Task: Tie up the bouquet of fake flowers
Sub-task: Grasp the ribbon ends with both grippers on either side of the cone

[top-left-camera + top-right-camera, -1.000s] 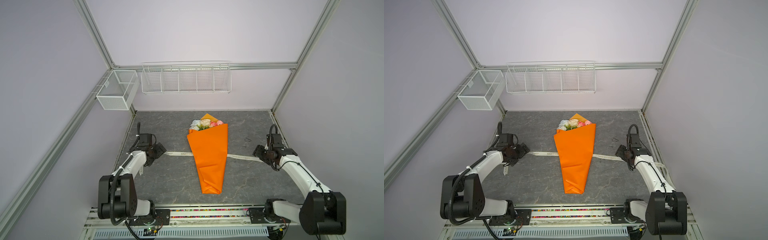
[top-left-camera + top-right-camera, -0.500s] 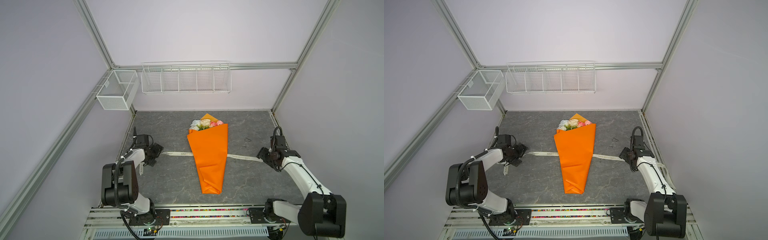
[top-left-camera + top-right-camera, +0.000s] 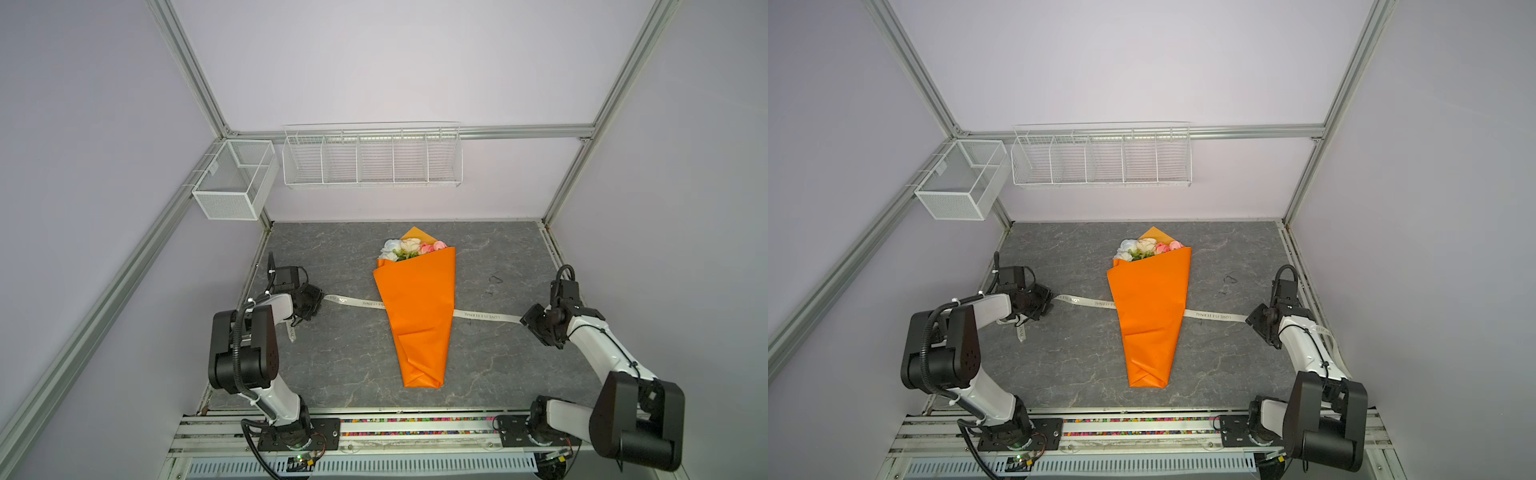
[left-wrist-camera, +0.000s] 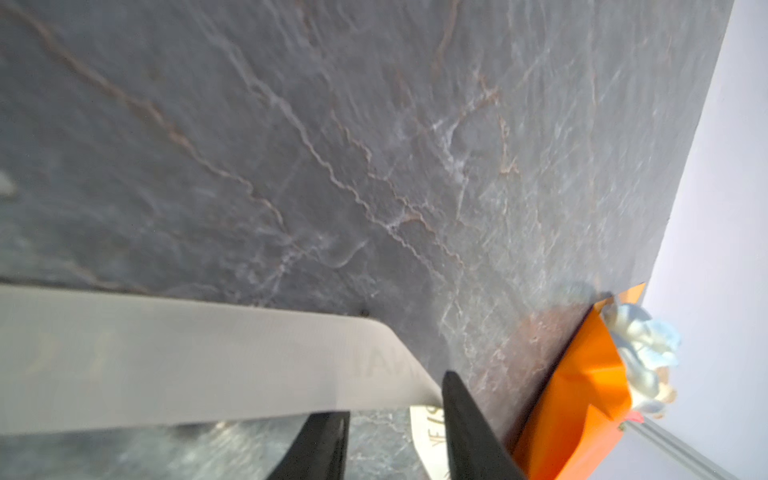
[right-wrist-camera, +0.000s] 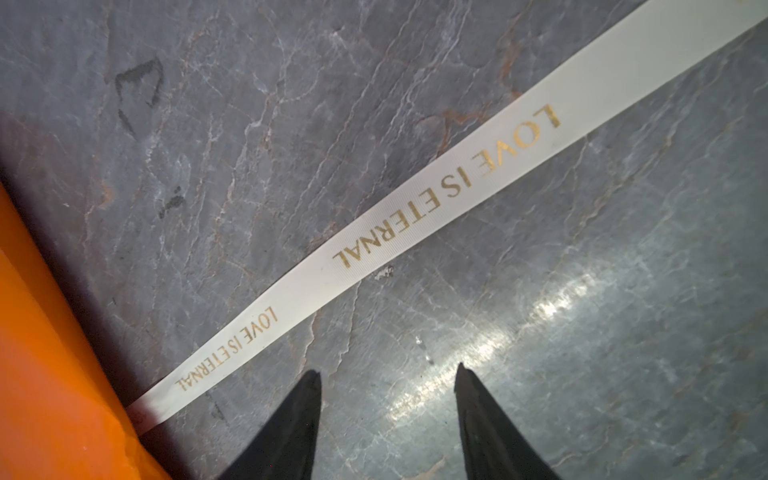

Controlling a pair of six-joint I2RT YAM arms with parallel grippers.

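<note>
A dark grey, stone-veined tabletop point(image 3: 332, 365) fills the floor of a booth with plain lilac walls point(image 3: 395, 62) and aluminium corner rails. A white wire rack point(image 3: 372, 156) hangs on the back wall and a white mesh basket point(image 3: 232, 183) hangs at the left corner. The bouquet of fake flowers point(image 3: 415, 316) lies flat in the middle of the tabletop as a cone of orange paper. Its folded narrow end points toward the robot, and its white, cream and pink blooms face the back wall. A cream ribbon point(image 3: 353, 301) with gold lettering passes crosswise under the cone, one length out on each side, and no knot is made yet. The step in hand looks like gathering the two ribbon ends. The left gripper point(image 3: 316, 301) sits at the left length. In the left wrist view the strip rises close and blurred toward its black fingers point(image 4: 465, 428), which stand a narrow gap apart, and whether the strip is pinched cannot be told. The right gripper point(image 5: 387, 368) hangs low over the tabletop with its jaws apart. The ribbon lies just ahead of its tips, not between them. Next it likely has to advance until the strip sits between the fingers, then close on it. Both ends could then be lifted over the cone and crossed without dragging the light paper.
</note>
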